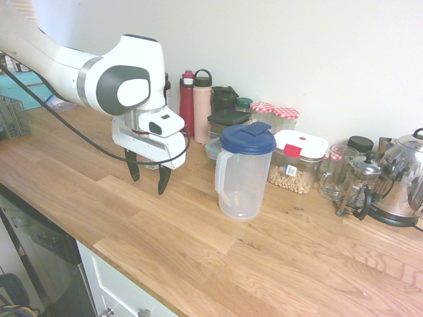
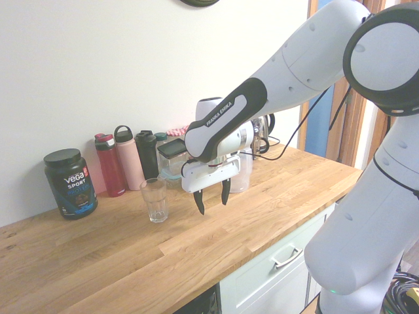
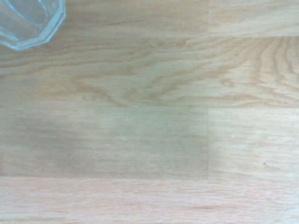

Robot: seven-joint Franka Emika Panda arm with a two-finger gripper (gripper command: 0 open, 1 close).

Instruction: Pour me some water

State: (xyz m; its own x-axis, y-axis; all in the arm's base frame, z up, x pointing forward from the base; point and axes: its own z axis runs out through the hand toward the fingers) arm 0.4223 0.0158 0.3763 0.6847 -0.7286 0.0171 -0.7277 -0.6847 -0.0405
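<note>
Above a pale oak worktop [image 1: 198,244] against a white wall, the gripper [image 1: 148,176] hung empty, fingers spread.

At centre of the first exterior view stood the blue-lidded pitcher [image 1: 243,172], upright, right of the gripper and apart from it. Bottles [image 1: 195,102], jars and a kettle [image 1: 403,175] lined the wall behind. The drinking glass [image 2: 154,200] stood left of the gripper in the second exterior view, its base in the wrist view's upper-left corner.
</note>
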